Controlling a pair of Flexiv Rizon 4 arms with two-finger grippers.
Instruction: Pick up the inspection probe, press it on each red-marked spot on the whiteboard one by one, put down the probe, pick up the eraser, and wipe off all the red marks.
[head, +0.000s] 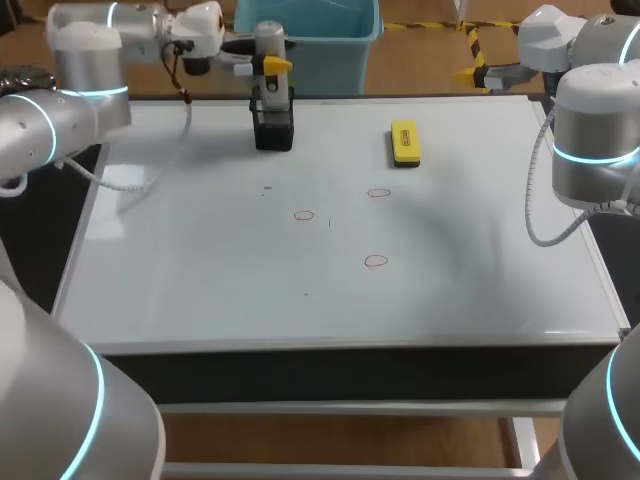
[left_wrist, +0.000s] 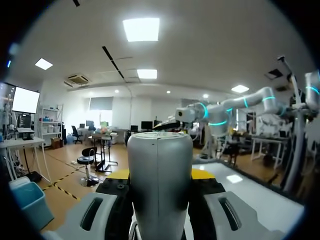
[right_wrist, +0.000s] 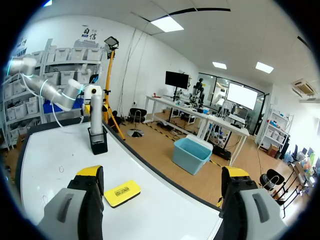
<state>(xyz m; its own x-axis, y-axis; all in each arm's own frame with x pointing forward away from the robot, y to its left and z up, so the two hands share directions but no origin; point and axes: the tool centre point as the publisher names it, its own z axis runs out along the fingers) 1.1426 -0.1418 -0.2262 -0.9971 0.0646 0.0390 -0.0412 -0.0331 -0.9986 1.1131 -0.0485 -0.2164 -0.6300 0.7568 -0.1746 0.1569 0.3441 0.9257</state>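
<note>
Left gripper (head: 268, 66), upper left of centre in the head view, is closed on the grey cylindrical inspection probe (head: 268, 38). In the left wrist view the dark fingers (left_wrist: 115, 197) bear on the barrel from both sides, with the yellow tips showing just behind it. The grip is taken side-on and high on the barrel, presumably so the probe can be drawn straight up out of the black holder (head: 273, 130). The probe stands upright in that holder at the far edge of the white whiteboard (head: 200, 270); whether its foot has cleared the holder cannot be told. Judged status: pick-up step in hand, no spot pressed yet. Three red marks (head: 304, 215), small drawn ovals, lie in a loose cluster about the centre of the frame. They are well apart from the holder with bare board between, so nothing obstructs the path to them. The yellow block eraser (head: 404, 143) lies flat to the right of the holder, near the far edge and just above the upper-right mark. A low carry toward that mark could clip it. Right gripper (right_wrist: 162, 172) sits off the board's upper right corner, fingers spread wide and holding nothing, presumably placed there to leave the working area free. The left arm's light cable (head: 187, 125) droops toward the board at upper left, away from the marks.
</note>
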